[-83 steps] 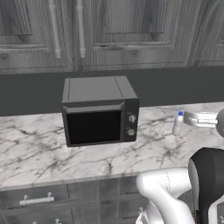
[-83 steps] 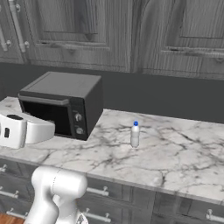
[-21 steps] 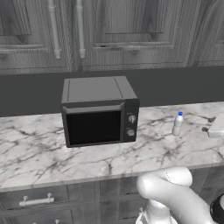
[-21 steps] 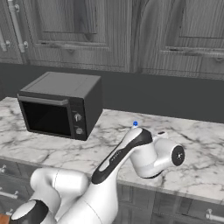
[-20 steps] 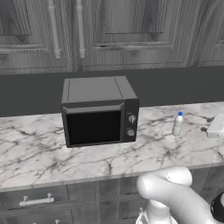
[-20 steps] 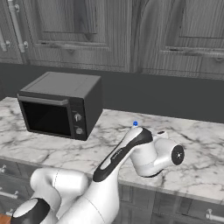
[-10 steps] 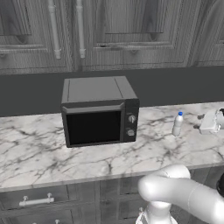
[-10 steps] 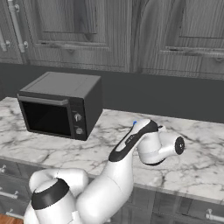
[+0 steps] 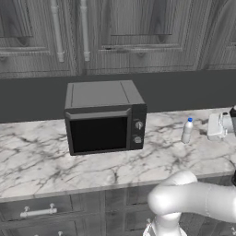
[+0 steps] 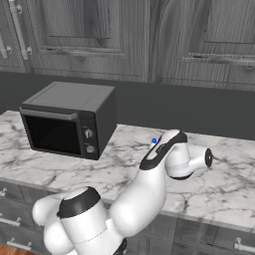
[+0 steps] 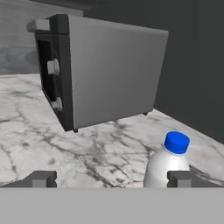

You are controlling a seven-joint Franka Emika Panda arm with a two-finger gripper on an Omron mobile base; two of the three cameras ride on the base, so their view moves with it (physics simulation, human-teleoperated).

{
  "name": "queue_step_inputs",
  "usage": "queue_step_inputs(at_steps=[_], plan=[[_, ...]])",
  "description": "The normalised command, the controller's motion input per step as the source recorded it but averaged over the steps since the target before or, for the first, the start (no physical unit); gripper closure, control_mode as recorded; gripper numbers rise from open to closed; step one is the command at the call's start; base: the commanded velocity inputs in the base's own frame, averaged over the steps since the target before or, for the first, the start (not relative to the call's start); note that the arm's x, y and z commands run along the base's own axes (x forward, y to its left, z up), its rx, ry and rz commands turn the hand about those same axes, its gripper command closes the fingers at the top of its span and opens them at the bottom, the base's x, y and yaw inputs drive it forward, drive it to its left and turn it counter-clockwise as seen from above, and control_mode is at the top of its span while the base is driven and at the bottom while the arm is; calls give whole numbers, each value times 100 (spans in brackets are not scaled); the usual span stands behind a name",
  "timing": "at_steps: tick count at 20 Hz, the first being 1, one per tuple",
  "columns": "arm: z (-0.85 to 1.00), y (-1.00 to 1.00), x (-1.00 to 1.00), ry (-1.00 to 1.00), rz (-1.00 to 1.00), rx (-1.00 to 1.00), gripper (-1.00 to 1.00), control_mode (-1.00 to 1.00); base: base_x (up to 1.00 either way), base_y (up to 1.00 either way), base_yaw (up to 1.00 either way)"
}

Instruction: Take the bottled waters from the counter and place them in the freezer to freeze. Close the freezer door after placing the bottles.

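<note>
Our two-finger gripper (image 11: 111, 179) has its jaws spread fully wide, holding nothing. Just ahead of the right finger we see the pale translucent plastic bottle with a blue cap (image 11: 168, 161), upright on the white grey-veined marble counter (image 11: 87, 148), near the dark grey box-shaped microwave (image 11: 103, 70).

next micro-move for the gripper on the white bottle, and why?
Probably shift the gripper sideways toward the white bottle before closing. In the hand view the jaws are wide open, but the bottle stands upright on the counter by the right fingertip, not centred between the tips.
</note>
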Motion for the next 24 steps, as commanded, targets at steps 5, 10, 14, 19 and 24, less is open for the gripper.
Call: queue_step_inputs(at_steps=[5,10,14,19,24], plan=[[-6,0,24,0,11,0,-100,-100,0,0,0],[-10,0,42,4,4,0,-100,-100,0,0,0],[-21,0,30,7,2,0,-100,-100,0,0,0],[-28,0,27,5,1,0,-100,-100,0,0,0],[-23,-3,34,5,0,0,-100,-100,0,0,0]])
